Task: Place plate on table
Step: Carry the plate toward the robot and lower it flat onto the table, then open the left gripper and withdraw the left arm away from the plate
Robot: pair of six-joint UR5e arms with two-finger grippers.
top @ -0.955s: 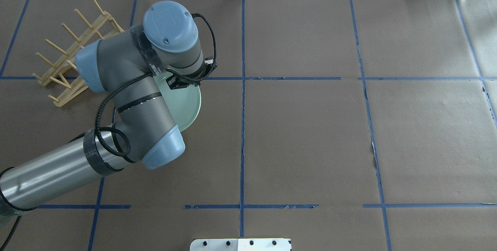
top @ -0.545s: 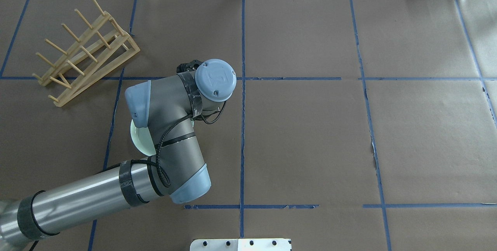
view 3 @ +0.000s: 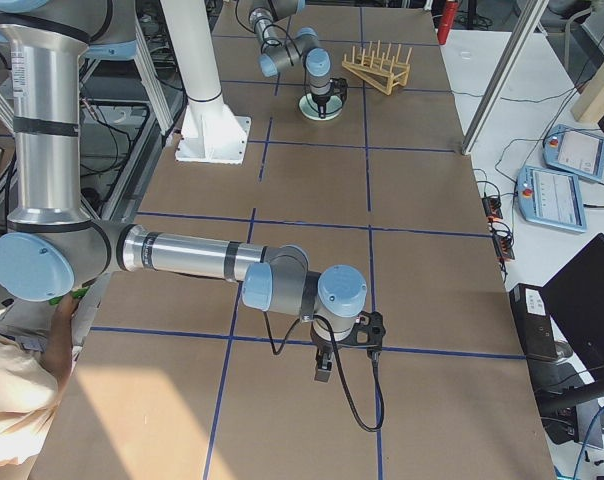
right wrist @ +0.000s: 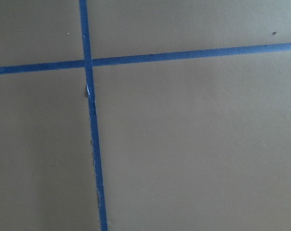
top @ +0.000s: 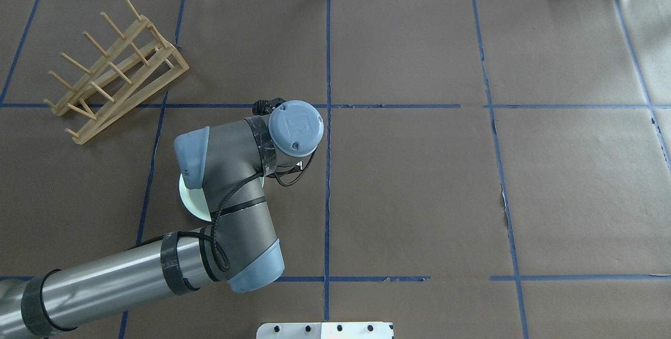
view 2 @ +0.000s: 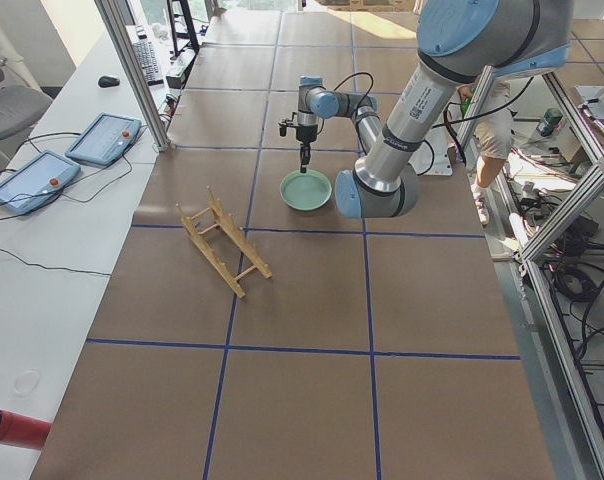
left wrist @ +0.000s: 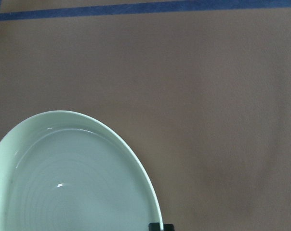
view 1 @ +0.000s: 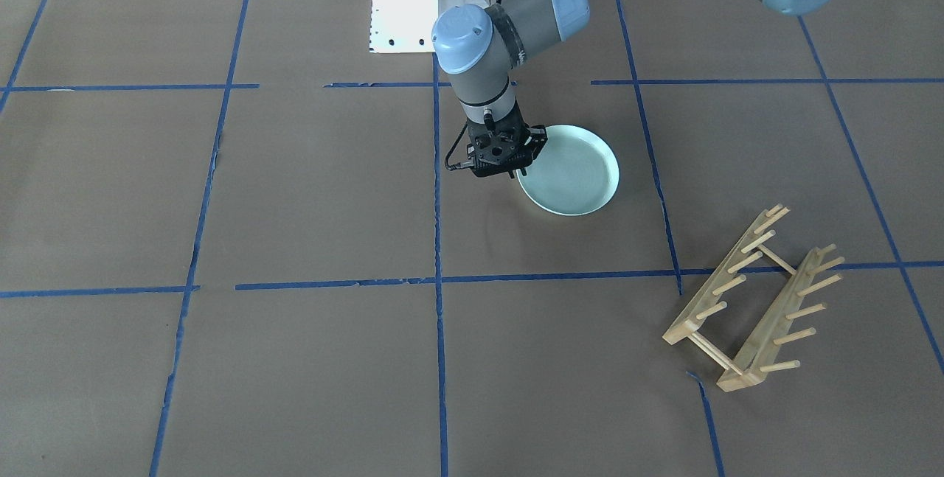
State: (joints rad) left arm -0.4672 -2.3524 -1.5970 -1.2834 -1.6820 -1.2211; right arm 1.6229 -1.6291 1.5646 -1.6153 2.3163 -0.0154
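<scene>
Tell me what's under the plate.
Only the brown-paper table shows around the plate. The patch beneath is covered, so I can't tell whether it rests flat. The left claw is letting go of its rim.

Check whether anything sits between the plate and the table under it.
Nothing visible does. The plate is low at the table, only brown paper showing around it, with the left gripper at its rim. The wooden rack stands off to the side, apart from the plate.
</scene>
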